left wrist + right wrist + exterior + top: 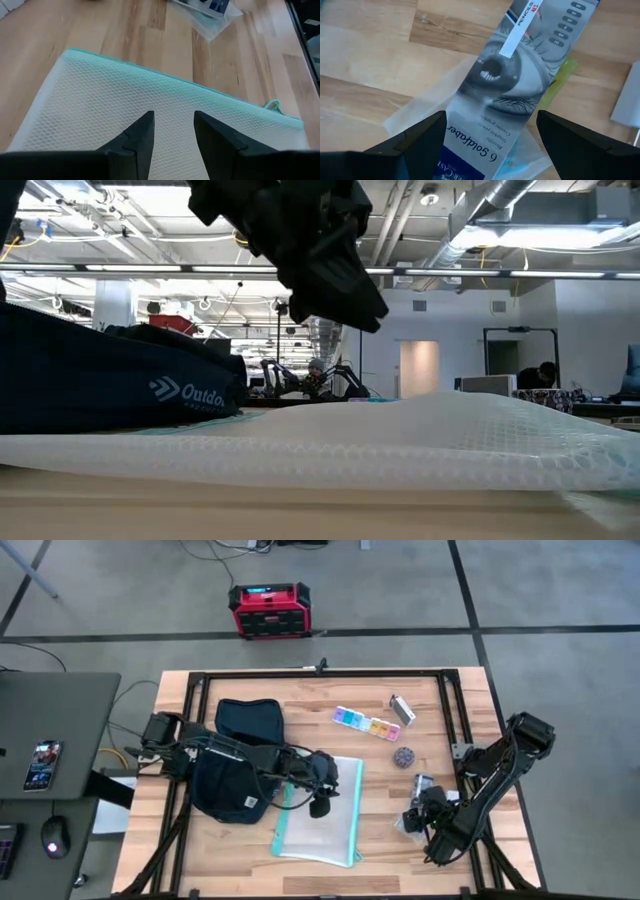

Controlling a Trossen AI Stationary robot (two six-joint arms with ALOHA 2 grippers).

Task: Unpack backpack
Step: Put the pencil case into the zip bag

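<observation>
Backpack [232, 755] on table [400, 830], mesh pouch [320, 815] flat just beside.

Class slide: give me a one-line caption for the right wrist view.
Right gripper open over a Faber pencil box printed with an eye, lying on the wooden table.

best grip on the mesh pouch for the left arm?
Judging by its pose, take the mesh pouch by its teal zipper edge: it lies flat on the table, so only a rim gives purchase. Come from above and pinch that edge. The left hand is open right over the mesh.
</observation>
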